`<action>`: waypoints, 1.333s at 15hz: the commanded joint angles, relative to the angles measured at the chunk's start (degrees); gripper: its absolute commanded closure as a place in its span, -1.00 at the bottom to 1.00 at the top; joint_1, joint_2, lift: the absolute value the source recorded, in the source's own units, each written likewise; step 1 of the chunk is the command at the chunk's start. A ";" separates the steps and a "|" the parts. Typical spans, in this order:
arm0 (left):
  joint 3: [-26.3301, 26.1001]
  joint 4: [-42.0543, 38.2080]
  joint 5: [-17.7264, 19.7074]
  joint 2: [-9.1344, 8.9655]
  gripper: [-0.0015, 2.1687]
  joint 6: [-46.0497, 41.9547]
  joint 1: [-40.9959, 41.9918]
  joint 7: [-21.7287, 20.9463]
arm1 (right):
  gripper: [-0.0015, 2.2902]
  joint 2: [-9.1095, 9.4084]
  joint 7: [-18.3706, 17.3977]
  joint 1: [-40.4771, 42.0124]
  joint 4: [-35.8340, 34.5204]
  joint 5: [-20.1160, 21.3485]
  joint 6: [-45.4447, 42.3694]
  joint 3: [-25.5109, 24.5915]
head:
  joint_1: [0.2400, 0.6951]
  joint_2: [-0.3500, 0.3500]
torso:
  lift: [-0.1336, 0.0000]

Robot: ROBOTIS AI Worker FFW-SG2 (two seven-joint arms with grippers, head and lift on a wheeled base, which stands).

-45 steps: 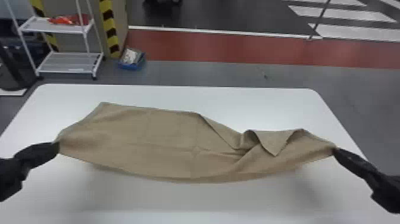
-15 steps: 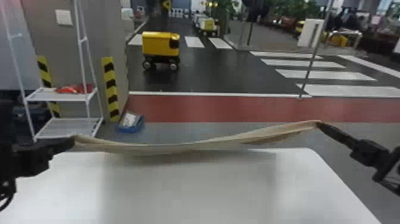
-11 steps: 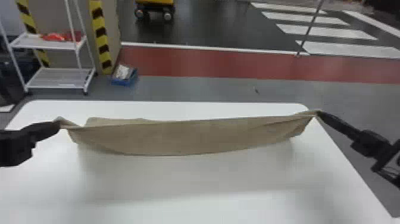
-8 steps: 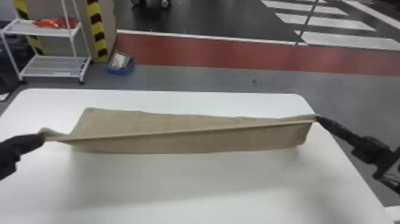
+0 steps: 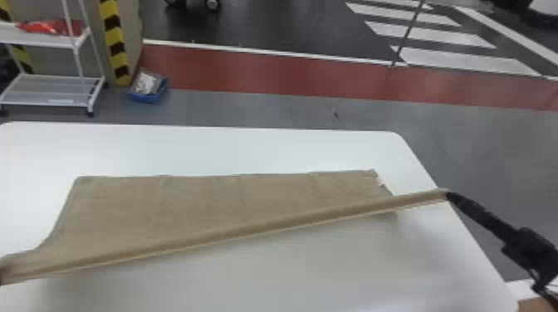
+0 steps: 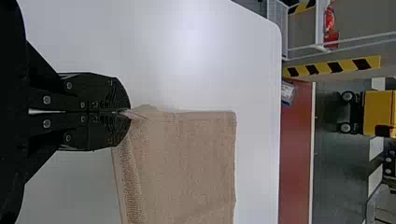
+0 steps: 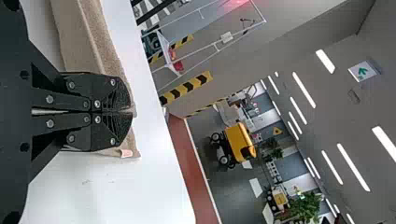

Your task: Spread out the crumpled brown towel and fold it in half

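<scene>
left gripper [image 6: 128,112]: jaws together, clamped on one corner of the brown towel [image 6: 187,158], seen in the left wrist view. a pale sliver shows right at the tips.

right gripper [image 5: 448,196]: jaws also together, clamped on the towel's near edge at its right end, by the table's right edge as the head view sees it. in the right wrist view the right gripper [image 7: 130,112] has cloth on both sides of its tips, with a small pinkish tag [image 7: 126,153] near the towel's end.

towel: near edge is pulled straight between the two grips, running on a slant in the head view, right end farther from the robot than the left. there's a narrow doubled band along that edge, looks lifted, shadow under it. the rest lies spread toward the far side, mostly flat with faint creases, far edge nearly straight. left side curves in toward the left grip.

under it: white table [image 5: 207,147], rounded far corners, bare strip beyond the towel.

past the table: grey floor [image 5: 490,166], red strip [image 5: 270,74], dark roadway with white stripes. white rack [image 5: 50,89] at far left with a red item [image 5: 45,27] on its upper shelf, blue tray [image 5: 147,95] on the floor beside the yellow-black post [image 5: 114,41]. yellow cart [image 6: 379,112] on the roadway in the left wrist view.
</scene>
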 commanded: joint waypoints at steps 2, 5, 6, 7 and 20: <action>-0.45 1.06 -0.19 -0.16 0.26 -0.67 -1.51 0.09 | 0.22 0.15 -0.21 1.01 -0.78 -0.66 1.67 -1.17 | 1.00 -0.74 | -0.84; -2.29 3.08 -0.89 0.19 0.26 -1.19 -5.99 -0.09 | 0.22 -0.12 -1.27 -4.61 1.68 3.47 3.96 0.77 | 1.00 -0.74 | -0.84; -3.70 3.96 -2.12 0.37 0.26 -1.19 -8.10 -0.09 | 0.22 -0.47 -1.53 -6.90 3.70 4.70 4.31 1.56 | 1.00 -0.73 | -0.84; -5.54 5.37 -3.97 0.54 0.26 -1.02 -10.65 -0.18 | 0.22 -1.08 -1.62 -9.71 6.33 5.75 5.19 2.70 | 1.00 -0.71 | -0.84; -21.80 33.23 -12.05 2.92 0.25 -4.53 -35.00 -0.70 | 0.22 -3.10 -7.77 -23.69 22.33 10.85 3.60 13.07 | 1.00 -0.60 | -0.84</action>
